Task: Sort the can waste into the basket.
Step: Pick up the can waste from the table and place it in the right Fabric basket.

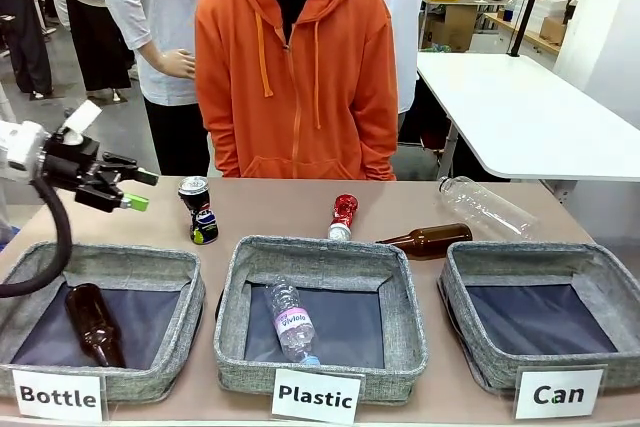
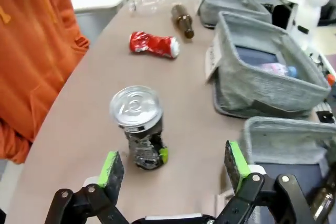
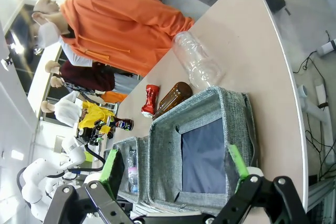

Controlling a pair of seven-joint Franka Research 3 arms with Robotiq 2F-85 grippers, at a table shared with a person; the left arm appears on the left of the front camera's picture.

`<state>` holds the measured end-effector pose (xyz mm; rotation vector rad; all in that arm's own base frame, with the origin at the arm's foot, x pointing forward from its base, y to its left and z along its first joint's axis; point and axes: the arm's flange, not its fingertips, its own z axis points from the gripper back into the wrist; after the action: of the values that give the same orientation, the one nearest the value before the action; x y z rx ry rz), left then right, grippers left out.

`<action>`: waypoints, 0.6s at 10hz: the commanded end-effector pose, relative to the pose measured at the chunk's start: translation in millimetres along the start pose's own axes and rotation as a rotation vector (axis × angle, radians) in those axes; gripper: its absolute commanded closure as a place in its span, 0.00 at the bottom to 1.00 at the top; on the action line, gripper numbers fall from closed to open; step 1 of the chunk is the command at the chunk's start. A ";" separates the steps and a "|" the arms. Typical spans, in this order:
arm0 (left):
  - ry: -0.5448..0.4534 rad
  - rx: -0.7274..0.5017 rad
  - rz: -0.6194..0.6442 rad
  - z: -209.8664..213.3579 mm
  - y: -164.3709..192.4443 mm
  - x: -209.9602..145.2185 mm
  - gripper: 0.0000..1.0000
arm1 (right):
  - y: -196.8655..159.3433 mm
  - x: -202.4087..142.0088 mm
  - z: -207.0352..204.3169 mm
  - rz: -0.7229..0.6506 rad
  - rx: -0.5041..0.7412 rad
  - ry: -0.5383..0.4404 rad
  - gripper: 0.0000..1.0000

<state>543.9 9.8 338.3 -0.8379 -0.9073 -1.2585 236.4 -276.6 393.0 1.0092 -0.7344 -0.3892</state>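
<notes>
A black Pepsi can stands on the table behind the left basket; in the left wrist view this can is just ahead of my fingers. A crushed red can lies behind the middle basket, also seen as the red can. The Can basket sits at the right, with only its dark liner inside. My left gripper hangs open left of the black can, a little above the table. My right gripper is open to the right of the Can basket.
A brown bottle and a clear plastic bottle lie on the table behind the baskets. The Bottle basket holds a brown bottle; the Plastic basket holds a clear one. A person in an orange hoodie stands at the far edge.
</notes>
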 end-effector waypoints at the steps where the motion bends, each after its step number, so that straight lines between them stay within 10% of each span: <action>1: -0.004 0.030 0.038 -12.1 17.5 2.6 0.00 | -1.5 3.0 -1.0 0.025 0.021 -0.025 0.00; 6: 0.113 0.103 0.059 -46.5 34.3 -14.1 0.00 | -1.5 3.0 -1.0 0.025 0.021 -0.025 0.00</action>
<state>577.4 -13.1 304.2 -0.7223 -0.8521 -1.1953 236.3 -276.6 393.0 1.0093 -0.7345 -0.3893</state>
